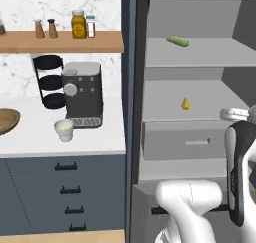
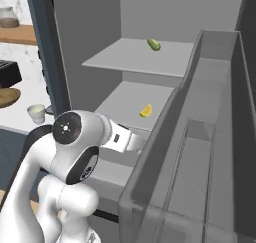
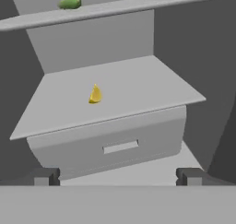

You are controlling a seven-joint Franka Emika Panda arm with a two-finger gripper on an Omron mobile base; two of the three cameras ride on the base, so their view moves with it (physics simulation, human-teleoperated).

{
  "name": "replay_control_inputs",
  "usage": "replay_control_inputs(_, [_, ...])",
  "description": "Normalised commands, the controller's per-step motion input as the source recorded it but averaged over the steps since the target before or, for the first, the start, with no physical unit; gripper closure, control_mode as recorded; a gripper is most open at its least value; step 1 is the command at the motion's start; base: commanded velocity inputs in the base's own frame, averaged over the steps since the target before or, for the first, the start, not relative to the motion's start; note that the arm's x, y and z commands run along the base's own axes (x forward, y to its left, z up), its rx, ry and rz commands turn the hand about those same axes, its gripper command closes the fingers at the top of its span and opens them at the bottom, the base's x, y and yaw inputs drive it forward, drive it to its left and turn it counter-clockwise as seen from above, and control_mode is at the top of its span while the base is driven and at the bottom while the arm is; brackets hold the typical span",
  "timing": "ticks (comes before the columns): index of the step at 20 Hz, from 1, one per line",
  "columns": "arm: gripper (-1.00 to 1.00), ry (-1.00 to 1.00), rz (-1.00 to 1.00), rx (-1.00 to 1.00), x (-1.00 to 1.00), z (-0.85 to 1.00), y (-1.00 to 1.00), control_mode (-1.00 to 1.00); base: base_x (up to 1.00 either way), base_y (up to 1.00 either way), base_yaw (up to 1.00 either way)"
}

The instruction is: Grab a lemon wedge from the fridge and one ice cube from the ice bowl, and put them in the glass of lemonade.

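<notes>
The fridge (image 1: 134,87) stands open with pale grey shelves inside. The tiny yellow lemon wedge (image 1: 185,104) (image 2: 146,110) (image 3: 95,94) sits upright on the middle shelf. My gripper (image 3: 118,177) is open in front of the fridge, below and short of the wedge, its fingertips (image 3: 46,176) wide apart with nothing between them. On the counter to the left stands the glass of lemonade (image 1: 64,130) (image 2: 36,113). The brown ice bowl (image 1: 7,121) (image 2: 7,97) shows at the left edge, cut off.
A long green vegetable (image 1: 177,41) (image 3: 69,2) lies on the top shelf. A grey drawer (image 3: 115,144) sits under the middle shelf. The open fridge door (image 2: 210,137) stands close on the right. A coffee machine (image 1: 84,94) stands behind the glass.
</notes>
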Motion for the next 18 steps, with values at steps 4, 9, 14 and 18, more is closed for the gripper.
replay_control_inputs(4, [-1.0, 0.0, 0.0, 0.0, 0.0, 0.0, 0.0, 1.0, 0.96, -0.13, 0.0])
replay_control_inputs(9, [-1.0, 0.05, -0.03, 0.0, 0.78, 0.0, 0.07, -1.0, 0.2, 0.0, 0.0])
replay_control_inputs(14, [-1.0, 0.1, -0.01, 0.0, 0.98, -0.01, 0.21, -1.0, 0.0, 0.0, 0.0])
replay_control_inputs(18, [-1.0, 0.12, 0.0, 0.0, 0.47, -0.29, 0.0, -1.0, 0.0, 0.0, 0.0])
